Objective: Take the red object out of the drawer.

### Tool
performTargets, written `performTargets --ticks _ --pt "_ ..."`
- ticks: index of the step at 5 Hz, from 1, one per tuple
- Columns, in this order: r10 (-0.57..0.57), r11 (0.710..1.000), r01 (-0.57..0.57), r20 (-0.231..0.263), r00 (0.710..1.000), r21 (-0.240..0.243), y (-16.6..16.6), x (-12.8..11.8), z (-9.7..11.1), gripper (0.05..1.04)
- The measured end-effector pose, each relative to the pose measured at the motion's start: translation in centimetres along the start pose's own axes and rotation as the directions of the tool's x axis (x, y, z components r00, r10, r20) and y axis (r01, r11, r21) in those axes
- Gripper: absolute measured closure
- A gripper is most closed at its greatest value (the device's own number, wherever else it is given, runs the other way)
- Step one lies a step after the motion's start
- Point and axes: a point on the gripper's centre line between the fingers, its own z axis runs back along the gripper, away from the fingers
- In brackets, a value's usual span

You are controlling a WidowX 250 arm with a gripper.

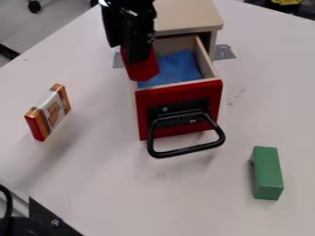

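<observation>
In the camera view, the end effector hangs down from the far edge, left of centre, and grips the red object between its two black fingers. The red object is over the left side of the drawer, across the line of its left wall; how high it sits above the drawer cannot be told. The drawer stands pulled out of the wooden cabinet toward the near side, with a blue cloth inside. Its red front carries a black handle that juts out toward the near side.

On the bench, well to the left of the drawer, an orange, white and red box stands on a narrow side, set at a slant. Near right lies a green block, well apart from the drawer, its long side running roughly near to far. One patch of grey tape is stuck to the bench just right of the cabinet, and another shows to the left of the drawer. Black hardware fills part of the near left corner.
</observation>
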Motion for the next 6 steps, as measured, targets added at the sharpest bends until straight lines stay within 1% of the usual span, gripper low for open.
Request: performTargets --ticks 1,2,3,4,5,6 --pt "0.036 0.999 -0.036 0.016 0.999 0.018 0.9 -1.5 -0.5 0.379" --pt "0.062 0.998 -0.062 0.017 0.998 0.025 1.2 -2.3 -0.5 0.379" --pt "0.1 0.994 -0.1 0.001 0.995 0.043 1.6 -4.5 -1.1 0.379" --pt "0.068 0.991 -0.067 -0.007 0.998 0.112 1.7 -7.3 -2.9 0.379" --pt "0.03 0.986 -0.029 -0.003 1.0 0.166 1.8 -8.4 -3.3 0.379" --pt "0.014 0.98 -0.011 -0.013 1.0 0.197 1.9 -9.9 -4.0 0.379"
